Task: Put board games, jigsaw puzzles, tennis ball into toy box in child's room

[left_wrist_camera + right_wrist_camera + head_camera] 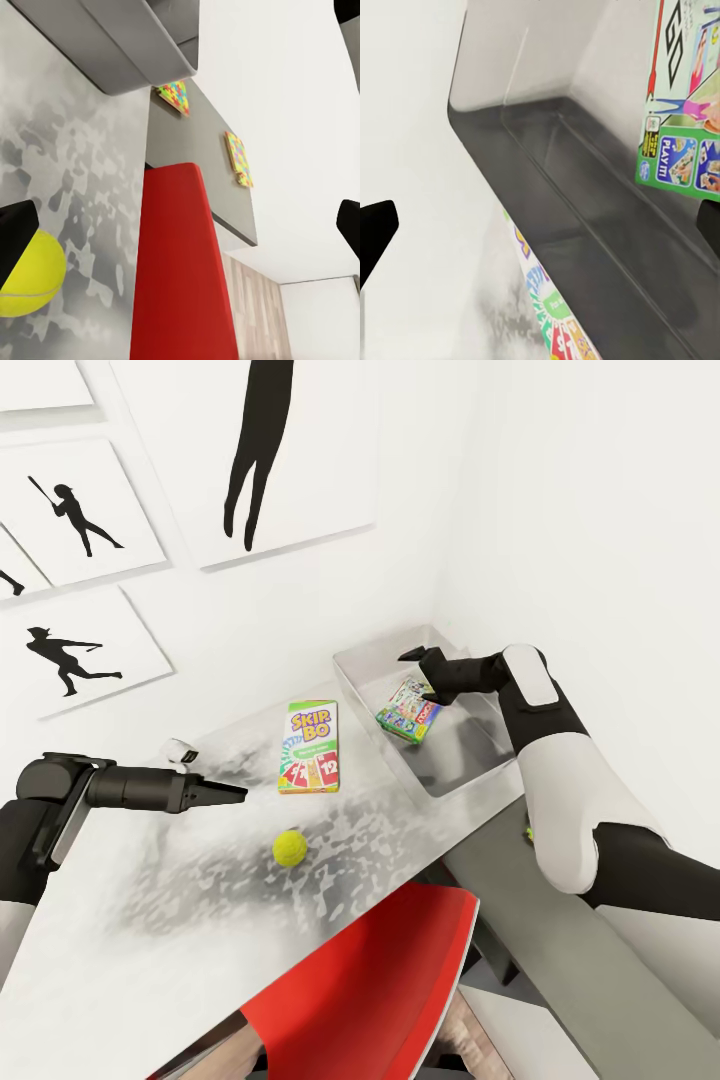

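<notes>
Against the white corner walls, hung with black silhouette prints [80, 520], the table [120, 930] showed a mottled pale grey top. At its far right end sat the toy box [455, 765]. Over it the right gripper [428, 672] stood with jaws apart, a green board game [409, 709] tilted just beside its fingers; contact could not be told. Left gripper [232, 792] hovered over the top, fingers spread, empty. A Skip-Bo box [310, 747] lay flat mid-table, tennis ball [290, 848] nearer. Two jigsaw puzzles [238, 157] lay on the darker top beyond the red chair [370, 990].

Left claw [238, 792] open, level; right claw [418, 668] open, arm bent.
</notes>
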